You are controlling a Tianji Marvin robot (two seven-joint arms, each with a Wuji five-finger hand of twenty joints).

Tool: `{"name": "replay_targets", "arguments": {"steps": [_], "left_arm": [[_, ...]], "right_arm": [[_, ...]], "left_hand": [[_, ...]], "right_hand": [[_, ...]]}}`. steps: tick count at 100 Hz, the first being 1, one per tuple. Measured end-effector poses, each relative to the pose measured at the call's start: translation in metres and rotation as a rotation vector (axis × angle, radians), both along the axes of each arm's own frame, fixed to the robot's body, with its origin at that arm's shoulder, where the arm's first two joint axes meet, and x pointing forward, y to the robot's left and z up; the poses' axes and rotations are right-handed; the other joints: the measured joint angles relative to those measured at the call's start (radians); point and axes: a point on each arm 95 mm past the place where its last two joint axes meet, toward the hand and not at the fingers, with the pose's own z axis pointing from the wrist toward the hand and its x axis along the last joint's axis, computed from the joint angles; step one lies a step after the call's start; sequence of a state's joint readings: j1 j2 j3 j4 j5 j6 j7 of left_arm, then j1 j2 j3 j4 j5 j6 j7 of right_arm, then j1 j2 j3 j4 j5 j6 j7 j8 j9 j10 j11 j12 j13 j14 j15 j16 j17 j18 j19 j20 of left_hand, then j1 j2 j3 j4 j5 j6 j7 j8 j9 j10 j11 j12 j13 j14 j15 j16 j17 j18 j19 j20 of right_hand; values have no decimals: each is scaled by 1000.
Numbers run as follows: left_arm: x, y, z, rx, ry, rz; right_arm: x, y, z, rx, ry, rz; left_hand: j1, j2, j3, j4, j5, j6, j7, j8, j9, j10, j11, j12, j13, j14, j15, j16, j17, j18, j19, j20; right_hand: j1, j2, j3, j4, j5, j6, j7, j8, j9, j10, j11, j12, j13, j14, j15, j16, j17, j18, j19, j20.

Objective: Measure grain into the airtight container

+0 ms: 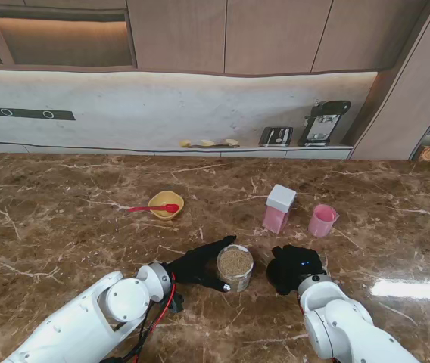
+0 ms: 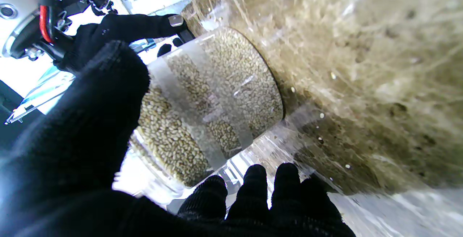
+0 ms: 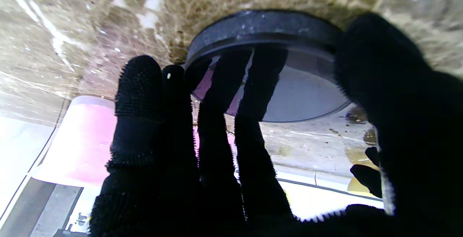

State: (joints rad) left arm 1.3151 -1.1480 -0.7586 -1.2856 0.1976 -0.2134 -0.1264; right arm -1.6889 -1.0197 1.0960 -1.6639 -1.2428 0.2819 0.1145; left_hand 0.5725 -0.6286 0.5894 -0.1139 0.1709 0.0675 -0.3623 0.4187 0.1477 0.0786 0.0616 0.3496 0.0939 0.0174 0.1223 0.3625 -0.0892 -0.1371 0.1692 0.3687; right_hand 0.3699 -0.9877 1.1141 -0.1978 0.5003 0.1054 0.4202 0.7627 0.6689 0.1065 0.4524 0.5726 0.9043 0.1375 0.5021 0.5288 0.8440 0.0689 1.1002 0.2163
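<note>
worktop (image 1: 63, 219): brown marble | our left hand (image 1: 197, 264): fingers wrapped round the open grain jar (image 1: 235, 266), upright near us at centre | our right hand (image 1: 294, 266): fingers closed on a dark round lid (image 3: 267, 30), seemingly resting on the worktop beside the jar

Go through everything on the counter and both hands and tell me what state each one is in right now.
Grain jar: upright, lid off, nearly full of grain.
Jar lid: off the jar, gripped by the right hand.
Left hand: wrapped around the jar.
Right hand: shut on the lid.
Pink container: upright, white lid on.
Pink cup: upright.
Yellow bowl: upright, red spoon resting in it.
</note>
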Motion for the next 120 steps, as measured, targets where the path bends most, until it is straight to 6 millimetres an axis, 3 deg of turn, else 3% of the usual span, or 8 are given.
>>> {"name": "replay_targets", "arguments": {"steps": [71, 120], "left_arm": [[0, 0, 0, -4, -2, 3], [-2, 0, 0, 1, 5, -4]], "right_arm": [[2, -4, -1, 90, -29, 68], [0, -3, 5, 114, -39, 64]], "left_hand": [[0, 21, -13, 0, 0, -3, 0, 0, 0, 0, 0, 0, 0, 0, 0, 0, 0, 0, 0, 9], [0, 21, -11, 9, 0, -60, 0, 0, 0, -1, 0, 0, -11, -1, 0, 0, -10, -2, -25, 9]], "right_hand": [[-11, -37, -10, -23, 77, -11, -2, -52, 104, 7, -64, -24, 85, 11, -21, -2, 70, 27, 64, -13], [-11, -37, -18, -25, 86, -12, -2, -55, 116, 8, -64, -24, 108, 5, -32, -10, 83, 27, 66, -24]]}}
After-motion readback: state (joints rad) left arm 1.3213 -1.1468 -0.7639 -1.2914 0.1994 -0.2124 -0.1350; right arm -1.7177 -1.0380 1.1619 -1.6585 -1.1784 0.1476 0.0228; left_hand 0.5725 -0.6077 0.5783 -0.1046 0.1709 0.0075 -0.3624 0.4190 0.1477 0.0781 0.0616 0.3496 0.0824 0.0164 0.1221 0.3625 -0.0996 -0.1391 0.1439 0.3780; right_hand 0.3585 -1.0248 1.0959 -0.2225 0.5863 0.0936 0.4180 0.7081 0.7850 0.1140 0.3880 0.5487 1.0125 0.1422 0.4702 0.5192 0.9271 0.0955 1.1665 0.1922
